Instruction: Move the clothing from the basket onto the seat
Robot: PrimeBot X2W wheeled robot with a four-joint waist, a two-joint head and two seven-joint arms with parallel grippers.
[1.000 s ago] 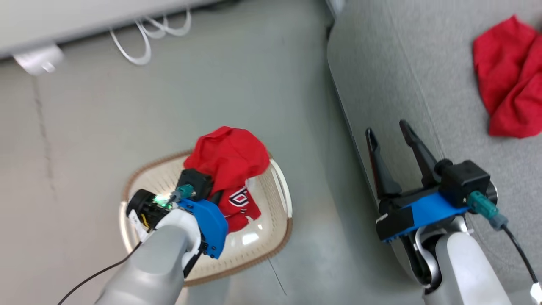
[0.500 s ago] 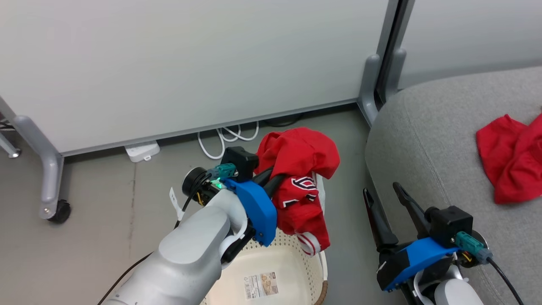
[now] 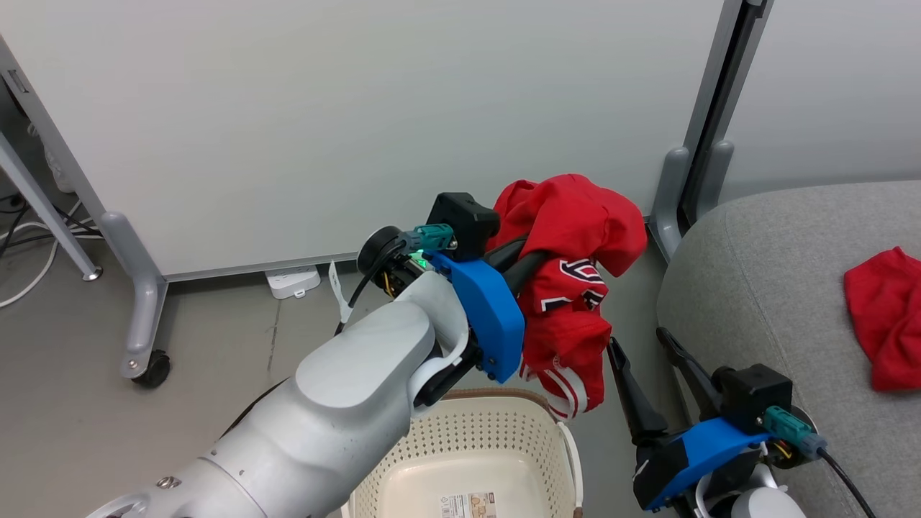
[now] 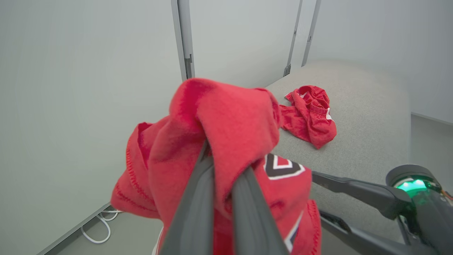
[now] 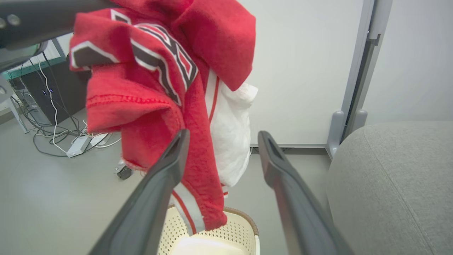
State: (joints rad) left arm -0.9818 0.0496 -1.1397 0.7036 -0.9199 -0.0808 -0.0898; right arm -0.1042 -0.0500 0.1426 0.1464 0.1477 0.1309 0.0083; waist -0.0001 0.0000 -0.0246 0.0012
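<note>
My left gripper (image 3: 534, 253) is shut on the red garment with black-and-white lettering (image 3: 575, 280), which hangs in a bunch above the cream basket (image 3: 496, 395). In the left wrist view the fingers (image 4: 198, 198) vanish into the fabric (image 4: 230, 117). The garment's white-striped hem dangles over the basket's rim (image 5: 244, 214). The other red garment (image 3: 885, 316) lies crumpled on the light grey seat (image 3: 763, 266), also seen from the left wrist (image 4: 309, 113). My right gripper (image 3: 637, 339) stands open and empty between the basket and the seat, its fingers (image 5: 170, 159) just in front of the hanging garment (image 5: 148, 81).
White partition panels on grey feet stand behind, with a caster (image 3: 151, 368) at the left. A power strip (image 3: 291, 280) and cables lie on the floor along the panels. The basket's bottom shows a paper label (image 3: 468, 503).
My left gripper has lifted the lettered garment up out of the basket. The head camera has tilted up. The right gripper stays open.
</note>
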